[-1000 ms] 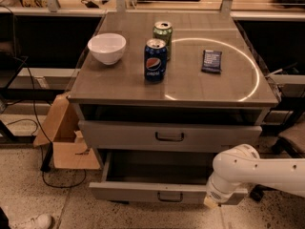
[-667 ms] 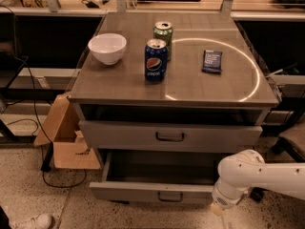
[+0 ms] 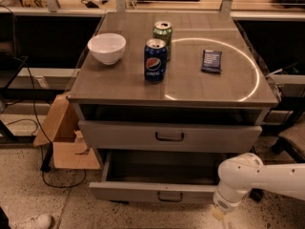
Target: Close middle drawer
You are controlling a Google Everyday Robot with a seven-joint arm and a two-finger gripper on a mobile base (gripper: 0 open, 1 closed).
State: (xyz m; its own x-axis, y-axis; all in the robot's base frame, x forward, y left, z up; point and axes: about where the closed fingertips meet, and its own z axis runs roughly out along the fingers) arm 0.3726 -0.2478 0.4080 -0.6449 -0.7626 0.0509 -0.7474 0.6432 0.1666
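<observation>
The cabinet [image 3: 119, 87] is the biggest thing here. If the push is too hard, I think it can shake, and the things on top can slide or tip.

The white arm [image 3: 271, 175] comes in low from the right. Its round joint sits at the right end of the middle drawer [image 3: 143, 191]. That drawer is pulled far out, under the top drawer [image 3: 119, 135]. If the arm pushes only on that right end, the drawer may go in crooked and get stuck. The arm may also slip off the corner and miss.

The bowl [image 3: 106, 47] is near the left edge of the top, so a big bump could knock it off. The blue can [image 3: 155, 60] and the green can [image 3: 162, 32] stand up tall, close together, so they could fall over.

The gripper [image 3: 219, 213] is at the very bottom of the view, just beside the drawer's right front corner. Most of it is hidden, so I cannot tell if it is wide or pinched.

The small handle [image 3: 170, 196] is in the middle of the drawer front, away from the gripper. A push there would go straighter.
</observation>
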